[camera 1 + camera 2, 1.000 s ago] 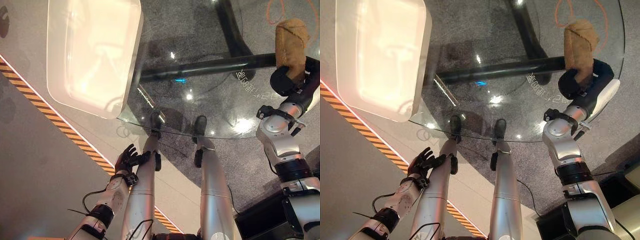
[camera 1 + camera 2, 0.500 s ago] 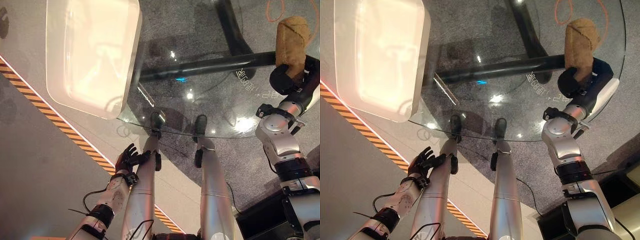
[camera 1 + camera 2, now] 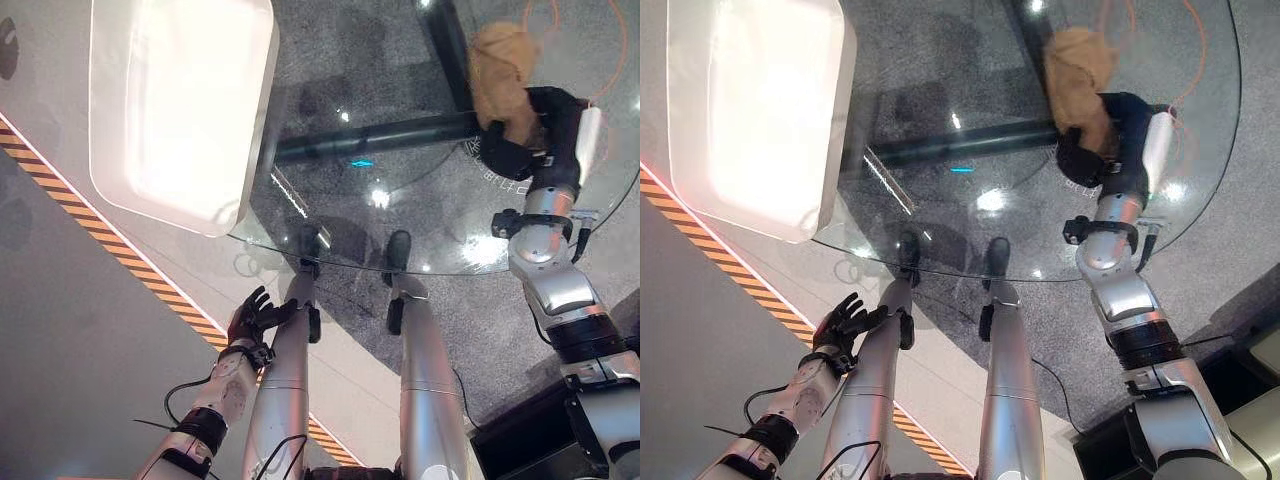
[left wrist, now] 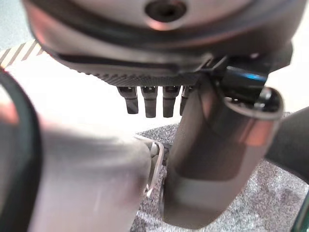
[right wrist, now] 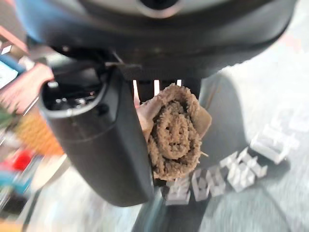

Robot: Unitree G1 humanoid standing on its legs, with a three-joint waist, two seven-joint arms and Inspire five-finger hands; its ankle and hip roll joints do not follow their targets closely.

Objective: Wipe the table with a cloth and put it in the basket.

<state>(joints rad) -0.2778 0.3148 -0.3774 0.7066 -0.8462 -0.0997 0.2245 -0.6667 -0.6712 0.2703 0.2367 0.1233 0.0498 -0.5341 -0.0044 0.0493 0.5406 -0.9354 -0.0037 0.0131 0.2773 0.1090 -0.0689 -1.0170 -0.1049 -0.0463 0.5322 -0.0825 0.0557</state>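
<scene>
Glass worktop (image 3: 420, 200): right hand (image 3: 525, 135), clenched on cloth (image 3: 500, 65), has swept leftward; wiping underway, basket (image 3: 180, 100) pending.

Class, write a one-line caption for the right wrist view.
Right hand grips a bunched brown cloth above the glass table.

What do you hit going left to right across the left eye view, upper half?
White basket → glass table → brown cloth → right robot hand, curled round the cloth over the table. The left robot hand hangs lower down, open, off the table.
</scene>
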